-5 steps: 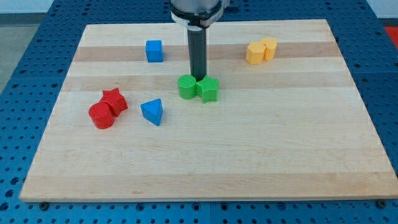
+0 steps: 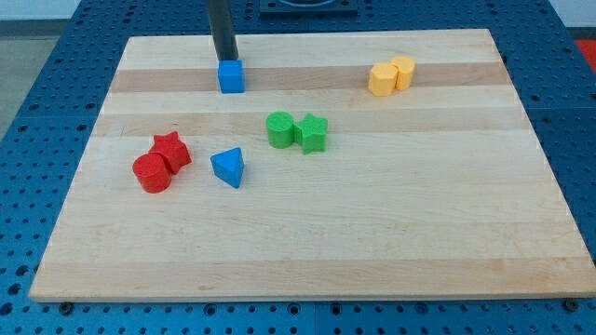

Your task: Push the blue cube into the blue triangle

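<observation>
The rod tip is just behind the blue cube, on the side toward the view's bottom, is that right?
Not quite. The camera view shows my tip just behind the blue cube on the side toward the view's top, not the bottom.

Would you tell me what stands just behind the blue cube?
My tip stands directly behind the blue cube, toward the view's top. The cube hides whether they touch.

My tip (image 2: 225,60) is seen just above the blue cube (image 2: 231,76), at its top edge toward the view's top. The blue triangle (image 2: 228,167) lies well below, between the red blocks (image 2: 160,163) and the green pair (image 2: 297,131). Two touching yellow blocks (image 2: 391,75) are placed at the surface's (image 2: 372,233) upper right.
</observation>
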Available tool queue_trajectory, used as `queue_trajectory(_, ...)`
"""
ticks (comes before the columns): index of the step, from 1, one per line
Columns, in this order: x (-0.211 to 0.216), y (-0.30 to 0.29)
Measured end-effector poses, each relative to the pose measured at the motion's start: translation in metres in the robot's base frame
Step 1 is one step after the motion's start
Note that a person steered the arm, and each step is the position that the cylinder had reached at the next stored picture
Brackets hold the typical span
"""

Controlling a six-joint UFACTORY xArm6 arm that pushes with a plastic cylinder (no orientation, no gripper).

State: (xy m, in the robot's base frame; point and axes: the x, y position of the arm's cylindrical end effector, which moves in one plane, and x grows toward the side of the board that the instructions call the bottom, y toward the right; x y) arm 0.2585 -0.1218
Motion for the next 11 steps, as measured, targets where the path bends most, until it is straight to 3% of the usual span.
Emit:
queue_trajectory(6,0.212,0.005)
queue_trajectory(10,0.221,0.031)
queue_trajectory(11,0.217,0.079)
